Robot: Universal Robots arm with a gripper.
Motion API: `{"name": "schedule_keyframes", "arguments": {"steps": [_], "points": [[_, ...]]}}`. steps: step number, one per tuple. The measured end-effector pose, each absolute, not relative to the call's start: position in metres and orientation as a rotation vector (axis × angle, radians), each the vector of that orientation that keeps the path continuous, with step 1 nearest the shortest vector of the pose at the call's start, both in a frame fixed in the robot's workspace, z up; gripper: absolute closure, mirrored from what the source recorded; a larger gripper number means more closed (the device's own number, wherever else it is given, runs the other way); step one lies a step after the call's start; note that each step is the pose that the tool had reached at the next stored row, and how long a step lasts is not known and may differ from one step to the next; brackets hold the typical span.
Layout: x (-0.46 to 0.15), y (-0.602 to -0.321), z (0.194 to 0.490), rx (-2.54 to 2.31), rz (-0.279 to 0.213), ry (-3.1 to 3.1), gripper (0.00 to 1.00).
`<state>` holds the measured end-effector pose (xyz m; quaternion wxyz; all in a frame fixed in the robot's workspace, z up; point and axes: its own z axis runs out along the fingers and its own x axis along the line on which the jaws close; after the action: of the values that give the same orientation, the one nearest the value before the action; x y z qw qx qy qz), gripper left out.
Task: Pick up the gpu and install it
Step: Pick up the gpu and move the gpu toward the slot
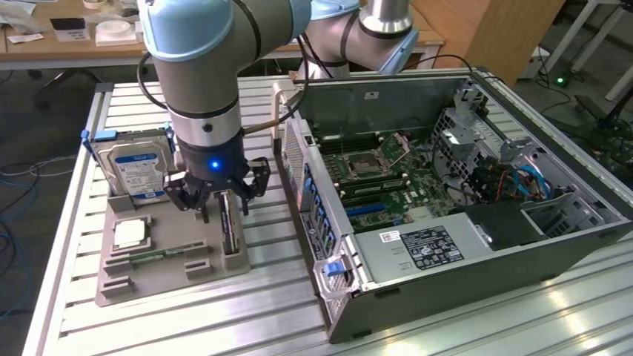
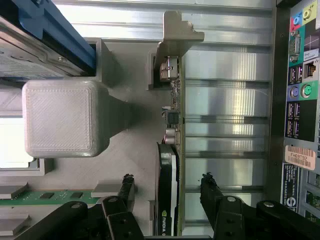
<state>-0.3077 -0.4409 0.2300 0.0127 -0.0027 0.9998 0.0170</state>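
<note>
While gpu stands in tray, spread fingers straddling it

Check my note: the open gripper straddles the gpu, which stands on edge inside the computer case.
Wrong on one count. The gpu stands on edge in a slot of the gray tray beside the computer case, not inside it, as the exterior view shows. The rest holds: the open gripper straddles it, one finger on each side.

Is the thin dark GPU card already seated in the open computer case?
No, the thin dark circuit card stands edge-on in the grey plastic tray outside the black computer case, between the open fingers of the gripper.
</note>
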Motion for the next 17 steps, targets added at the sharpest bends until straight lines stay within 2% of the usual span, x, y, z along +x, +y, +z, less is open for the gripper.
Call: {"name": "schedule_keyframes", "arguments": {"steps": [17], "points": [[-0.3077, -0.4372, 0.2266, -0.008, 0.053, 3.116, 0.35]]}}
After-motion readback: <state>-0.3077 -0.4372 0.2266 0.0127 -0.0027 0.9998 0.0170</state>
